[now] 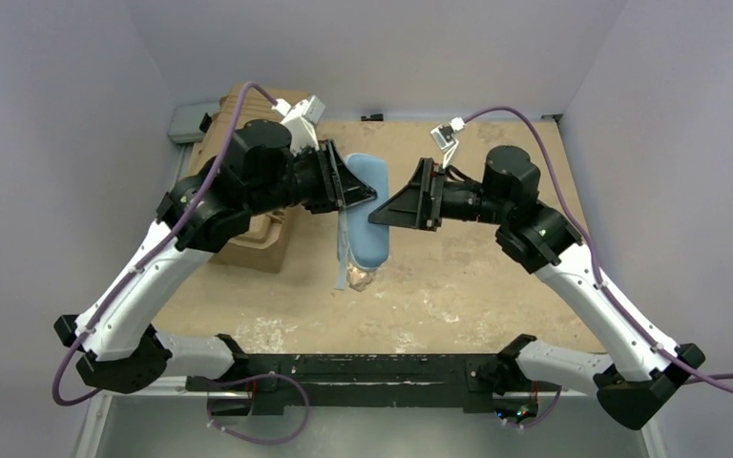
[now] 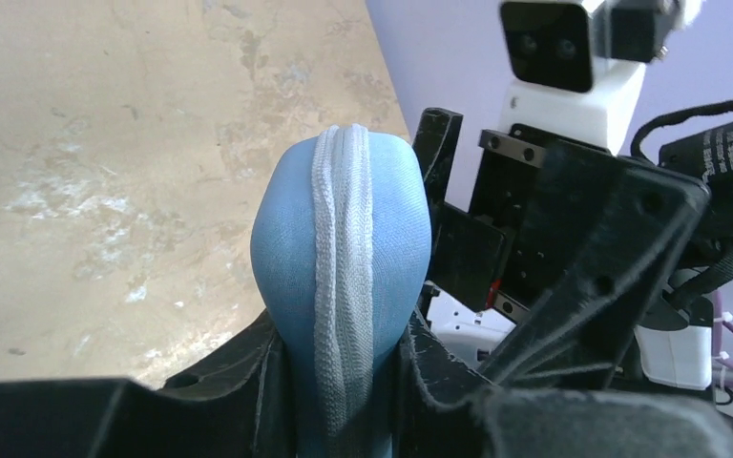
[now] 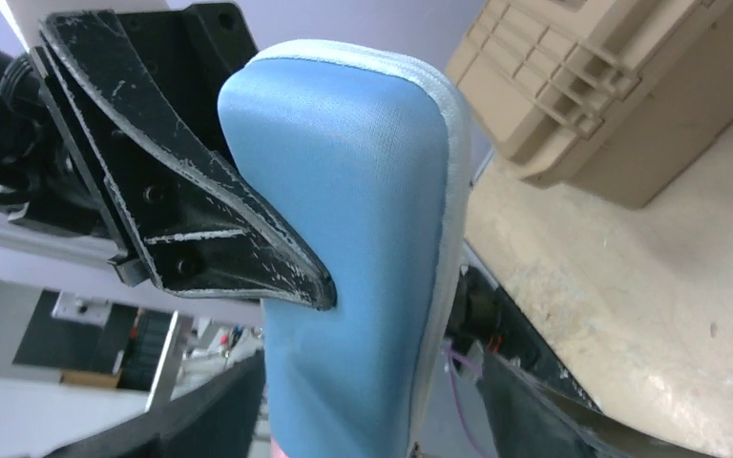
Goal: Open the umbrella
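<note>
Barely started, we reckon. Our left gripper (image 1: 358, 196) pinches the blue sleeve (image 1: 367, 234) above the table (image 1: 458, 286). The right gripper (image 1: 382, 215) straddles it, but it's not squeezing. The umbrella (image 1: 359, 279) seems sheathed, with only a beige bit showing at the near end. Pulling it out and opening it are both left.

Smooth blue cloth sleeve (image 2: 286, 258), ribbed grey zip tape (image 2: 344, 286); scuffed matt black plastic left gripper (image 2: 339, 372); tan hard-plastic case (image 3: 611, 86)
</note>
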Robot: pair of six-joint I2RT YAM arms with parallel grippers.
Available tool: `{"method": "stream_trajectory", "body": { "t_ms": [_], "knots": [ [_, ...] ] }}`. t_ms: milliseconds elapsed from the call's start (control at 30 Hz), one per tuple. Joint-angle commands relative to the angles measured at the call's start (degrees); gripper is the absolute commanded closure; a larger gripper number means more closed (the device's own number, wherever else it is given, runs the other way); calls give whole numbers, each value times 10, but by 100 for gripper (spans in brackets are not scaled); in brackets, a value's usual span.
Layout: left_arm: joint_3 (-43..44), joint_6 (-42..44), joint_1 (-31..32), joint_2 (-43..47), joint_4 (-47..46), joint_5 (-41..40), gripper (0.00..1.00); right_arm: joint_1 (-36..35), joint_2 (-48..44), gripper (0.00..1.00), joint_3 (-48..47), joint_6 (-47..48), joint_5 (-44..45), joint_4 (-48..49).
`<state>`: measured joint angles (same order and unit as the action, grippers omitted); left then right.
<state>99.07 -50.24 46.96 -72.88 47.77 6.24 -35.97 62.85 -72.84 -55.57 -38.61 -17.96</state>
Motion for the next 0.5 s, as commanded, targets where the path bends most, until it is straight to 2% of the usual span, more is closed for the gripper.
{"method": "stream_trajectory", "body": {
  "t_ms": [0,133,200,300,467],
  "knots": [
    [117,15,-9,-15,105,-43,92,-2,-33,3,-37,75,11,-8],
    [188,-6,-67,-34,196,37,98,-2,-39,1,-74,238,91,-152],
    [188,-25,-107,-30,200,95,100,-2,-64,1,-50,293,128,-162],
    [204,-45,-152,-38,205,165,100,-3,-136,1,26,353,137,-99],
    [278,-84,-173,-88,236,239,100,-4,-258,6,185,406,120,103]
  ]
}}
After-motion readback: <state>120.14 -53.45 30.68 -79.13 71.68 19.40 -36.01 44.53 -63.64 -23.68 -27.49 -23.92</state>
